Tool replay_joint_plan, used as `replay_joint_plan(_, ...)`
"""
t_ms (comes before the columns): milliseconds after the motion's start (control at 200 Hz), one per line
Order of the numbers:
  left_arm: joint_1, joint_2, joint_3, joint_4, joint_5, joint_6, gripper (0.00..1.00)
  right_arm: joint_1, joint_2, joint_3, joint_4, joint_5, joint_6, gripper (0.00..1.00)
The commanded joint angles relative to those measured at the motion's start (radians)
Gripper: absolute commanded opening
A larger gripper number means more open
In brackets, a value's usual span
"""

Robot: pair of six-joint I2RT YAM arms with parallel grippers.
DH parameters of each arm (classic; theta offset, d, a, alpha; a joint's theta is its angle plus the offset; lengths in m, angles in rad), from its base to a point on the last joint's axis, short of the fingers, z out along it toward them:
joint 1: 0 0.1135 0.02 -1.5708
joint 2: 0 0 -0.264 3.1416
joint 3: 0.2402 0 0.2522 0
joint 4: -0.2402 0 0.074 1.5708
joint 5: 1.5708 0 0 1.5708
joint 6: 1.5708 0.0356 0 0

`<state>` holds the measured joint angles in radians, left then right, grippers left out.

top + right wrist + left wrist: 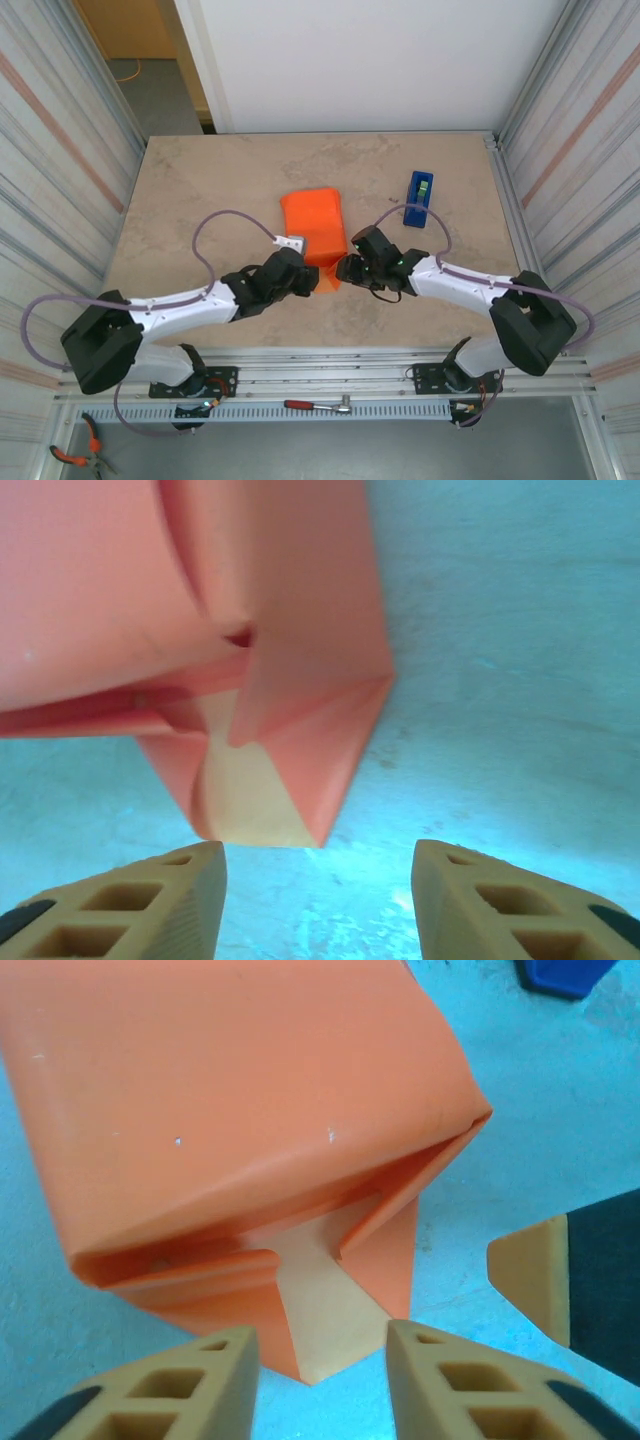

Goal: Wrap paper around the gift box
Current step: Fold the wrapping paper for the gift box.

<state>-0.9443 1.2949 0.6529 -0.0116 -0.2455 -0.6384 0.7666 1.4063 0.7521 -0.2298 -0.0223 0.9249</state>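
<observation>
The orange paper (314,222) lies folded round the gift box, which is hidden inside it, at the middle of the table. Its near end is folded into a pointed flap (325,1310) with a pale underside, also seen as the flap (262,790) in the right wrist view. My left gripper (318,281) (322,1348) is open, and the flap's tip lies between its fingers without touching them. My right gripper (346,268) (318,858) is open just short of the flap's tip, facing the left one. One right fingertip (532,1272) shows beside the flap.
A blue tape dispenser (419,198) (562,974) stands at the back right of the paper. The marbled table (200,190) has corrugated walls close on both sides. A ratchet (318,405) and pliers (78,452) lie below the table's front rail.
</observation>
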Motion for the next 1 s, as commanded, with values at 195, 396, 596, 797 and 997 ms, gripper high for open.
replay_joint_plan(195,0.019,-0.120,-0.017,-0.127,-0.109,0.000,0.82,0.004,-0.027,-0.012,0.004,-0.013,-0.003,0.56)
replay_joint_plan(396,0.049,-0.137,-0.027,-0.187,-0.171,-0.029,0.98,-0.002,0.069,0.007,0.083,-0.068,0.019,0.45)
replay_joint_plan(596,0.068,-0.136,-0.040,-0.216,-0.198,-0.044,0.99,-0.007,0.144,0.019,0.135,-0.093,0.038,0.38)
replay_joint_plan(797,0.077,-0.133,-0.065,-0.206,-0.204,-0.046,0.99,-0.006,0.193,0.026,0.160,-0.102,0.050,0.34)
replay_joint_plan(997,0.076,-0.129,-0.065,-0.213,-0.198,-0.041,0.99,-0.007,0.218,0.024,0.184,-0.108,0.060,0.32)
